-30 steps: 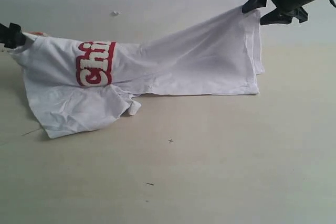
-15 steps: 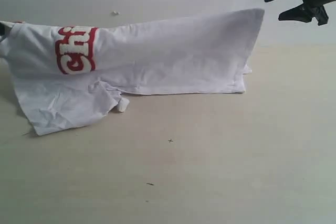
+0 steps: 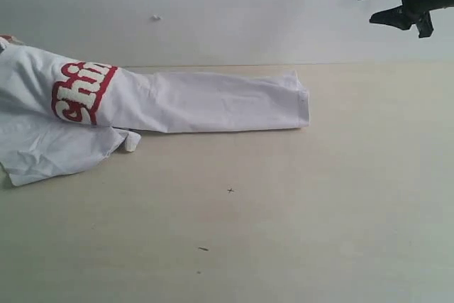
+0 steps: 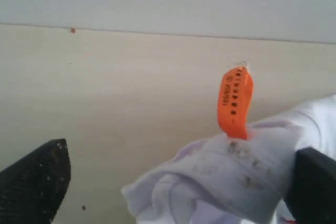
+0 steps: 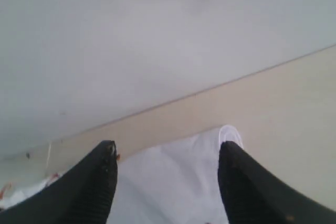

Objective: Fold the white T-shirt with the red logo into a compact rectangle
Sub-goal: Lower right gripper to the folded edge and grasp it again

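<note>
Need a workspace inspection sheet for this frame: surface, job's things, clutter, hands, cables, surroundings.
Surface: pale table, two small dark specks.
Job's things: white T-shirt lies in a long band, logo end rumpled, not yet a compact rectangle; red logo partly showing; orange tag upright at collar.
Clutter: small white scrap beyond the shirt.
Hands: left hand open, bunched collar between its fingers; right hand open, empty, clear of the shirt.
Cables: nothing seen.
Surroundings: plain pale wall.

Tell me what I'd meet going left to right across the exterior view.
red logo → speck on the wall → small cross mark on the table → white T-shirt's folded end → right gripper
</note>
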Tool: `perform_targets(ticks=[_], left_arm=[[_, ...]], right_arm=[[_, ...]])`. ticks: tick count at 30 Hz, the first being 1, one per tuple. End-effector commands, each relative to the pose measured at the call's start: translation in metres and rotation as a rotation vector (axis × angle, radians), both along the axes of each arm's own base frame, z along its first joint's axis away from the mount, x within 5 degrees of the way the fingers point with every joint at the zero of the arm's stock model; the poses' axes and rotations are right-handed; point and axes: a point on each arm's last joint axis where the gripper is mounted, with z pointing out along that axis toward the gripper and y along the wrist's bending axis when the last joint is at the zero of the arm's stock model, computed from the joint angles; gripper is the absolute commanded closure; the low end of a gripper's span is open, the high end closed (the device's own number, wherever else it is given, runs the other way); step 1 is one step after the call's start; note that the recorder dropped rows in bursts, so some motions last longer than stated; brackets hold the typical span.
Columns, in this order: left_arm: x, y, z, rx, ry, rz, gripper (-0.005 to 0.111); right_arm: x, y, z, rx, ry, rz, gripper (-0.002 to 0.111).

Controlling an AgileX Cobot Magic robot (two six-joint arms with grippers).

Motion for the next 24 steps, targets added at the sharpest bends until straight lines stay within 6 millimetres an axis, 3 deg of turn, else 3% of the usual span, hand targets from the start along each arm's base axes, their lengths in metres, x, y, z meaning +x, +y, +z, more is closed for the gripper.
perform_targets(ticks=[1,5,6,7,8,9,10,11,13,15,17,21,24], left_arm=[[-0.001,-0.005,0.003,-0.041,0.021,-0.029,0.003],[-0.004,-0.009,0.001,-0.083,0.062,-0.044,0.003],[-0.007,-0.011,0.000,-0.099,0.090,-0.070,0.003],[-0.007,-0.012,0.000,-0.103,0.100,-0.080,0.003],[-0.008,-0.013,-0.001,-0.108,0.107,-0.086,0.003],[-0.008,-0.013,-0.001,-0.108,0.108,-0.087,0.003],[-0.008,-0.013,-0.001,-0.108,0.108,-0.087,0.003],[-0.008,-0.013,-0.001,-0.108,0.108,-0.087,0.003],[-0.008,-0.013,-0.001,-0.107,0.107,-0.086,0.003],[-0.008,-0.013,-0.001,-0.109,0.109,-0.087,0.003],[-0.008,-0.013,-0.001,-0.103,0.106,-0.094,0.003],[-0.007,-0.012,-0.001,-0.087,0.101,-0.089,0.003],[-0.008,-0.012,-0.001,-0.085,0.102,-0.089,0.003]], right_arm=[[-0.007,0.034,0.011,-0.113,-0.069,0.316,0.058],[-0.005,0.067,-0.004,-0.388,0.032,0.458,0.086],[-0.005,0.087,-0.014,-0.560,0.103,0.531,0.092],[-0.004,0.098,-0.018,-0.616,0.125,0.561,0.089],[-0.004,0.119,-0.020,-0.644,0.125,0.604,0.074],[-0.003,0.126,-0.019,-0.635,0.117,0.616,0.061],[-0.003,0.138,-0.019,-0.597,0.133,0.600,0.031],[-0.003,0.141,-0.021,-0.584,0.167,0.571,0.025],[-0.003,0.141,-0.033,-0.652,0.254,0.538,0.032],[-0.002,0.147,-0.046,-0.773,0.209,0.677,0.041],[-0.003,0.163,-0.052,-0.916,0.165,0.820,0.041],[-0.004,0.186,-0.067,-1.166,0.202,0.943,0.044],[0.000,0.191,-0.070,-1.208,0.167,0.935,0.057]])
